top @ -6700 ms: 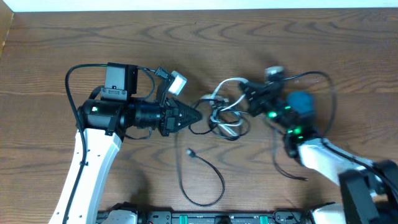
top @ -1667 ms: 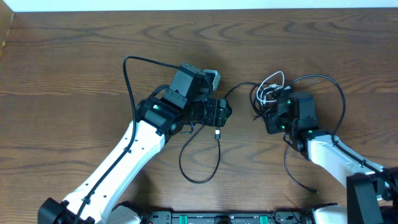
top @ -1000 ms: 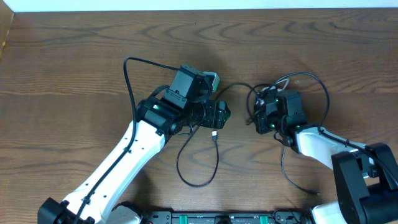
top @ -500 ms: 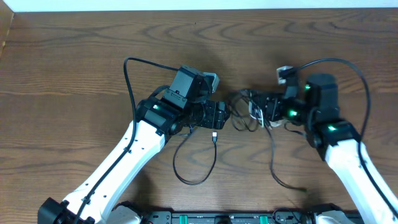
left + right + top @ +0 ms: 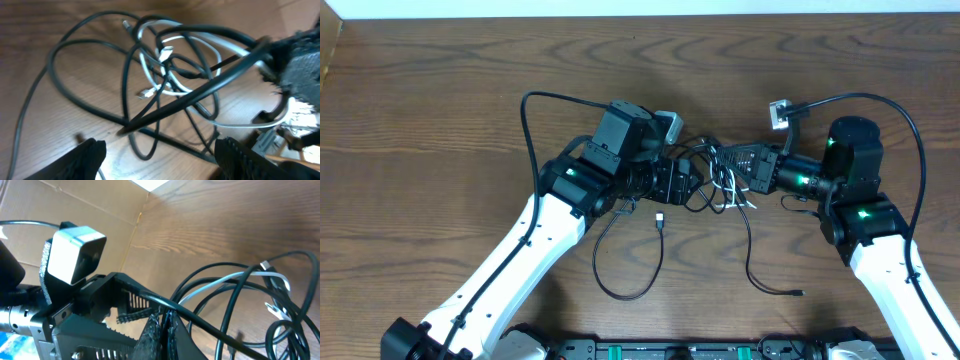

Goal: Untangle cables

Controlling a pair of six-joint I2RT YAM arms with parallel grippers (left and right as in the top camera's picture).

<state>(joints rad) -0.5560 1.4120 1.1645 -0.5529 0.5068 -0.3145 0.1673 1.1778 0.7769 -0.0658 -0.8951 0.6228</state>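
The right gripper has its fingers pinched fully together, and a black cord crosses right at their tips; from the left wrist view that taut cord runs straight into it, so it looks to have this one strand nipped. Facing it, the left gripper stands with its jaws wide apart and nothing between them, poised just over the near edge of the knot. Between the two lies the cables bundle, a small snarl of thin black loops with a short white cord threaded through its middle and a small plug end showing there. Outward from the knot, one black strand sweeps in an open loop toward the front of the wooden table, its plug lying free, and another trails off toward the right arm's side. As I judge it, the work is only partly done: two tails lie loose, but the core loops and the white cord remain crossed and need drawing apart
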